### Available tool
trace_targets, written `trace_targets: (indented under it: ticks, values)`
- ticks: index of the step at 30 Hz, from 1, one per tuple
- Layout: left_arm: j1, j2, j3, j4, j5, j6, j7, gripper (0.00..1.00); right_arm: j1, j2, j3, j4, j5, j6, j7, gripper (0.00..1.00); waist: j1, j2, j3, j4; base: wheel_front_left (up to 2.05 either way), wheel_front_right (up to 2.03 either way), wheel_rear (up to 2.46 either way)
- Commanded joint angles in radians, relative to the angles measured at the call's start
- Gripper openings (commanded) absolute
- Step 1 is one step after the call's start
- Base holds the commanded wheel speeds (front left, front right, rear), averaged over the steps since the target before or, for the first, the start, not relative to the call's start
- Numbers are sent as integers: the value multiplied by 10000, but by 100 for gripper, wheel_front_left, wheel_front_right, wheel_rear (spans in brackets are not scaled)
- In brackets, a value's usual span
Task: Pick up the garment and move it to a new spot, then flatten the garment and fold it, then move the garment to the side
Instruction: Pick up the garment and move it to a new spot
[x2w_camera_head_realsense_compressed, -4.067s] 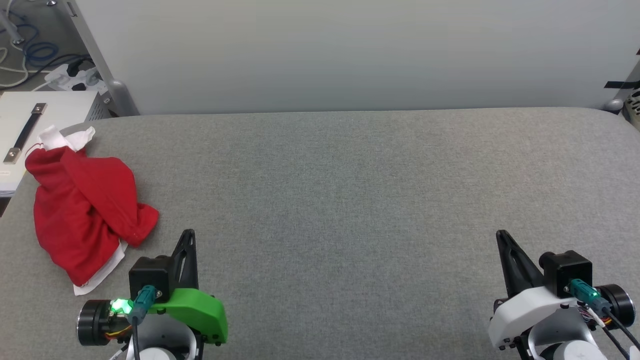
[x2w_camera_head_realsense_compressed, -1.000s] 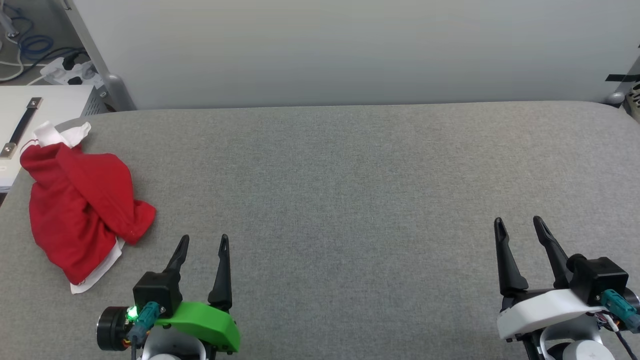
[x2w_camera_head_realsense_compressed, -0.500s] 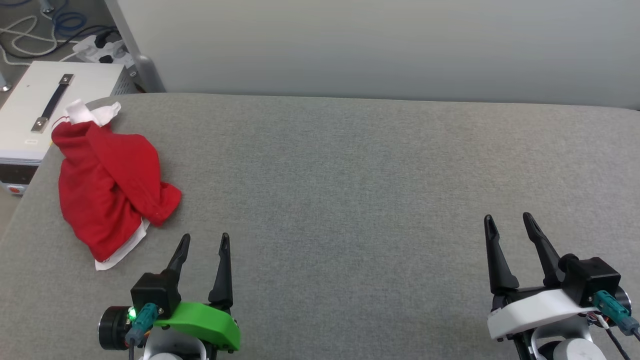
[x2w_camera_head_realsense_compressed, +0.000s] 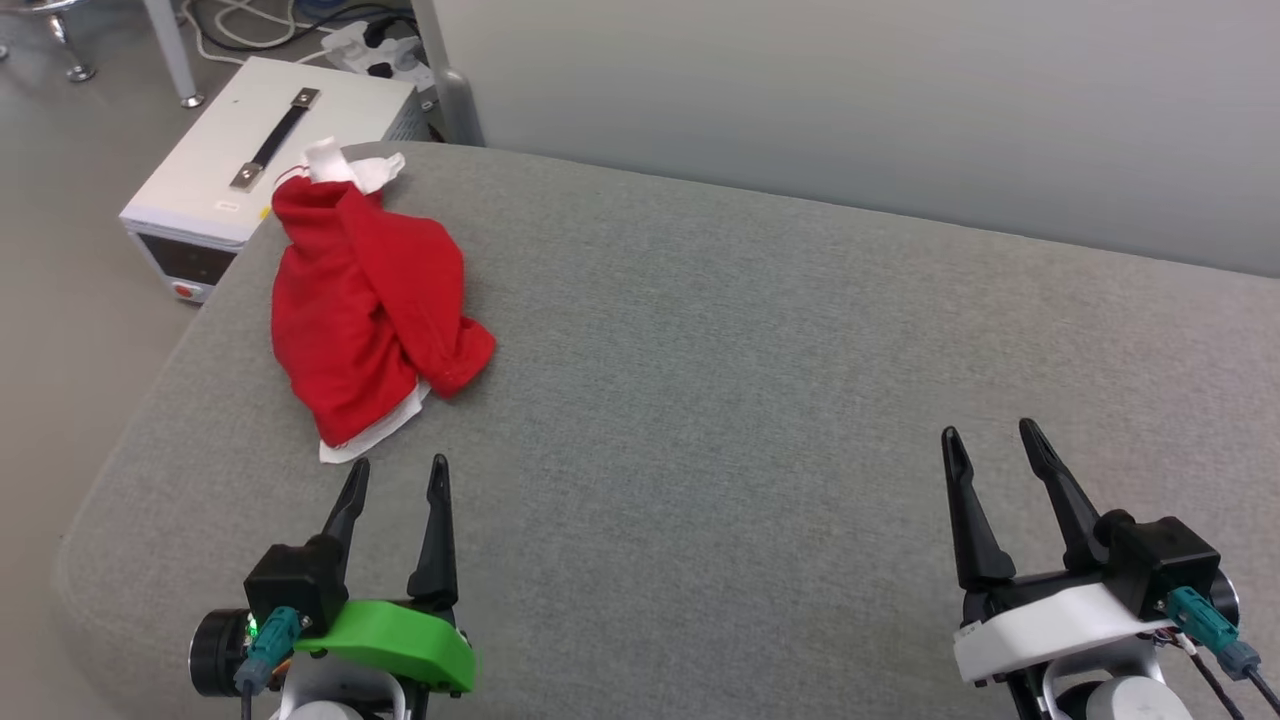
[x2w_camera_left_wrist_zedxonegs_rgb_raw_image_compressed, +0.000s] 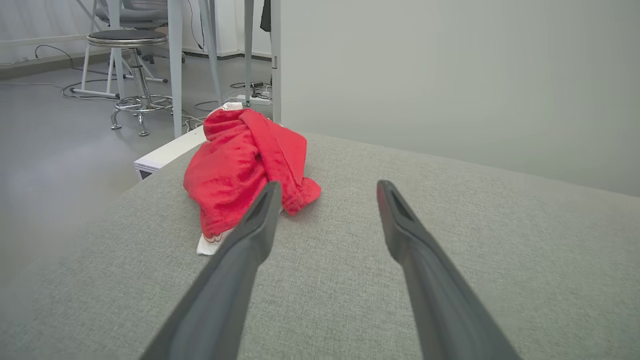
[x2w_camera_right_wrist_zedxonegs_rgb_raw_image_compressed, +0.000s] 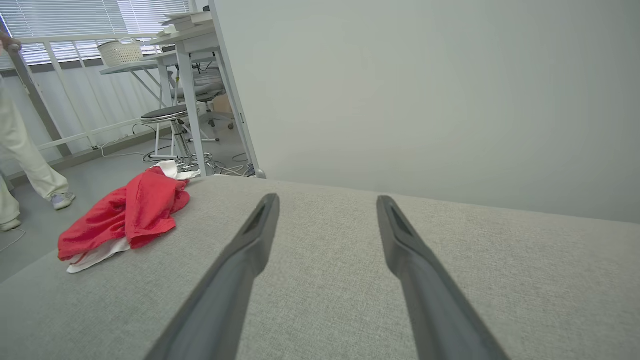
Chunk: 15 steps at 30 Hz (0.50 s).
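Observation:
The garment lies crumpled in a red heap with white fabric poking out at both ends, near the far left corner of the grey padded table. My left gripper stands open just short of the heap's near end, empty. In the left wrist view the garment sits ahead and slightly left of the left gripper. Far to the right, my right gripper is open and empty over bare table. In the right wrist view the garment lies off to the left of the right gripper.
A white equipment box with a black handle stands on the floor beyond the table's left corner, with cables behind it. A pale wall runs along the table's far edge. A person's legs and a stool are off to the left.
The head camera has turned left, so the garment and box now sit further right and higher in the picture. Both grippers have opened, held low in front.

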Motion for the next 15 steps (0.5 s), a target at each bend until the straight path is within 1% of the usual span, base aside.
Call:
trace_targets:
  ticks: [1,8,15]
  values:
    - [-48,-43,-25,-10,-77,-49,-98,100,-45,10,25,-83,98,-10,-107,100,0,0,-93,665,0,0,0]
    - [7,-46,-83,57,-156,-135,-245,100,-88,11,257,-113,229,-10,-252,100,0,0,-62,1366,0,0,0]
    - [-1,-49,-78,53,-262,-183,-388,100,-106,12,460,-88,348,-11,-393,100,0,0,-20,1868,0,0,0]
